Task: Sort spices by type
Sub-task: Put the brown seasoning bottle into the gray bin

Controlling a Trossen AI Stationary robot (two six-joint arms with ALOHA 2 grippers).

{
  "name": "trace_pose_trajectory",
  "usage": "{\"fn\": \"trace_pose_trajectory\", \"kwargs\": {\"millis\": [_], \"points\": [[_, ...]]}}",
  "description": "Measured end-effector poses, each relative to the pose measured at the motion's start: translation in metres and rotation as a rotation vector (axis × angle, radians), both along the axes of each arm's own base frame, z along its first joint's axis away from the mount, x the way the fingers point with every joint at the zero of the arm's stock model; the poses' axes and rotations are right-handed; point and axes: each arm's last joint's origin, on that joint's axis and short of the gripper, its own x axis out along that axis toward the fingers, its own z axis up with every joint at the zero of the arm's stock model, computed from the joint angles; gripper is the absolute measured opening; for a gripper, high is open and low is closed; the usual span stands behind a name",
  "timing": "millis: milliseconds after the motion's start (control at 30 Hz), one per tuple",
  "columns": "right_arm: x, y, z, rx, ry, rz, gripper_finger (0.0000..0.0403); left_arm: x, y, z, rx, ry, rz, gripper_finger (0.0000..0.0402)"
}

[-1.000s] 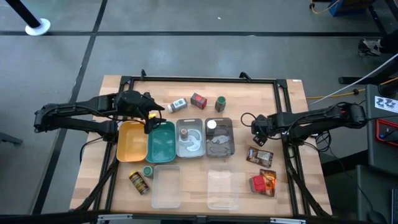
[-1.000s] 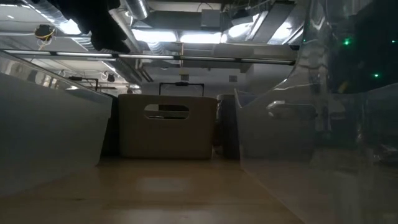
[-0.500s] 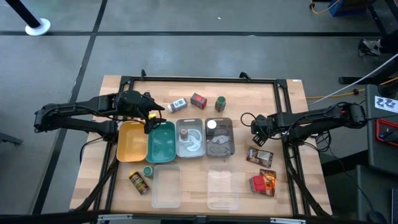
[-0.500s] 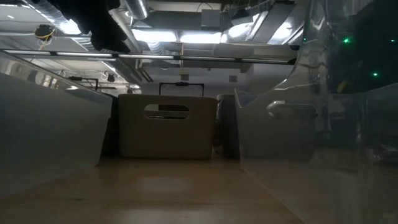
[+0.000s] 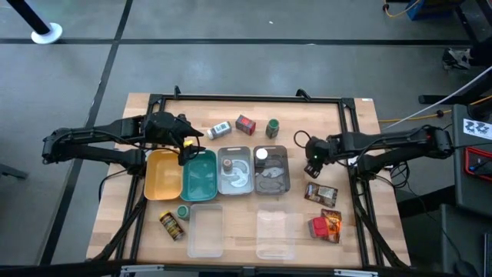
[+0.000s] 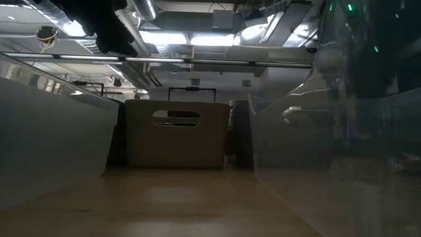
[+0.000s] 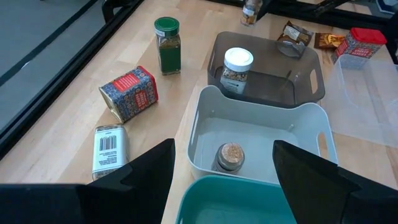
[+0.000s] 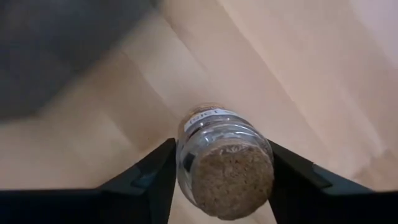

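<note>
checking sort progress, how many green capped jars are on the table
2 in view: one green-capped jar stands behind the dark grey tray; another green-capped jar sits in front of the teal tray. The arms may hide more.

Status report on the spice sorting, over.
Right gripper shut on cork-topped jar, beside dark grey tray. Left gripper open, hovering over teal tray. Nothing in the way.

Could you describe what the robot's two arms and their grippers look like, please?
Both arms are dark, near black, built of slim jointed segments with bulkier housings at the joints. Black cables loop beside the right arm, and a small light glows near the right gripper. The left arm ends in the left gripper, with a yellowish spot beside it. Each gripper has two flat, matte black fingers with angular, tapering edges.
</note>
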Motion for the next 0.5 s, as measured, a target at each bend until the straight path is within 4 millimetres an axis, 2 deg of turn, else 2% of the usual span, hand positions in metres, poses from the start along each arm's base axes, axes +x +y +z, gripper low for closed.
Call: {"fn": "trace_pose_trajectory", "kwargs": {"millis": [133,300,400,500], "points": [[0.015,0.0,0.033,-0.01,-0.13,0.046,0.0193,0.0,0.0,0.0,0.0,0.0,0.0,0.0255],[0.035,0.001,0.071,-0.018,-0.366,0.154,0.0216,0.0,0.0,0.0,0.0,0.0,0.0,0.0255],[0.047,0.001,0.087,-0.047,-0.517,0.227,0.0218,0.0,0.0,0.0,0.0,0.0,0.0,0.0255],[0.06,0.002,0.093,-0.082,-0.628,0.295,0.0203,0.0,0.0,0.0,0.0,-0.002,0.0,0.0255]]}}
